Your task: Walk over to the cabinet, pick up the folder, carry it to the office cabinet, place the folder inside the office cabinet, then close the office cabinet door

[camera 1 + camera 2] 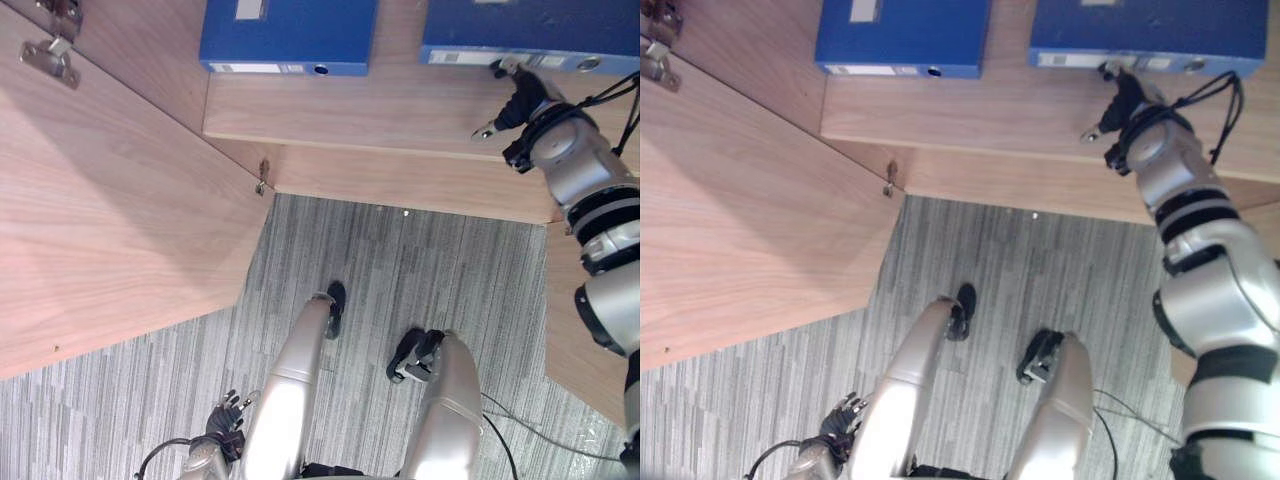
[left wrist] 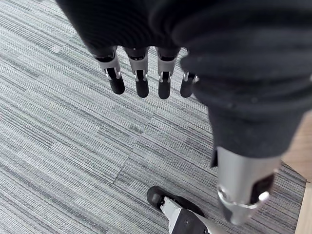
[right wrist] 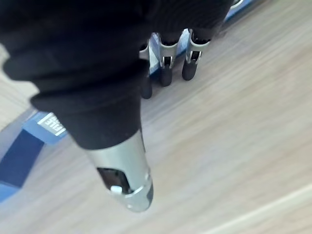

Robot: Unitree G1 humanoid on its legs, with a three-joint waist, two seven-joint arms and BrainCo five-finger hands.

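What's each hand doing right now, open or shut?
Left hand: open, empty, hanging over the carpet.
Right hand: open, holding nothing, at the right blue folder on the shelf.

One word printed here can be made out. The left blue folder [image 1: 288, 35] has a white strip label [image 1: 245, 68] along its spine. The right blue folder [image 1: 530, 30] has a white spine label [image 1: 460, 58], and in the right wrist view its lettering reads 'FILE'.
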